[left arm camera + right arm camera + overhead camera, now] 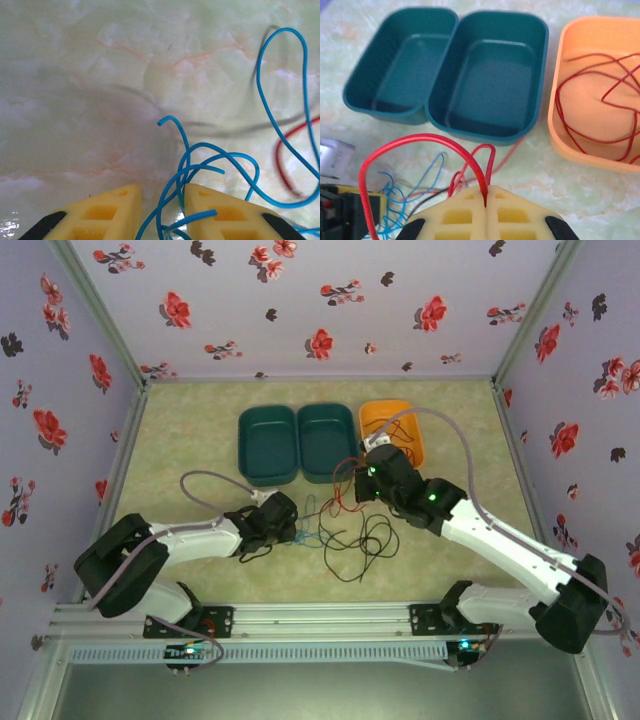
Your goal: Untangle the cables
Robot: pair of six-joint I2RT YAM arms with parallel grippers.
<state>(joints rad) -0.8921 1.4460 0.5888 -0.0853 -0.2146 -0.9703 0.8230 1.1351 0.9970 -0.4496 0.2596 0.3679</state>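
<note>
The work area was enclosed on three sides by a back wall (pixel 320 310), a left wall (pixel 40 390) and a right wall (pixel 590 390), all covered in pale lilac paper printed with red and dark flowers. The corners were marked by slanted metal posts (pixel 100 310). The table top (pixel 190 430) was finished in a pale green-cream marbled pattern with faint orange veins. Its near edge was bounded by a silver metal rail (pixel 320 618), below which a grey strip (pixel 300 695), possibly the floor, was seen. The scene was evenly lit, with soft shadows.
</note>
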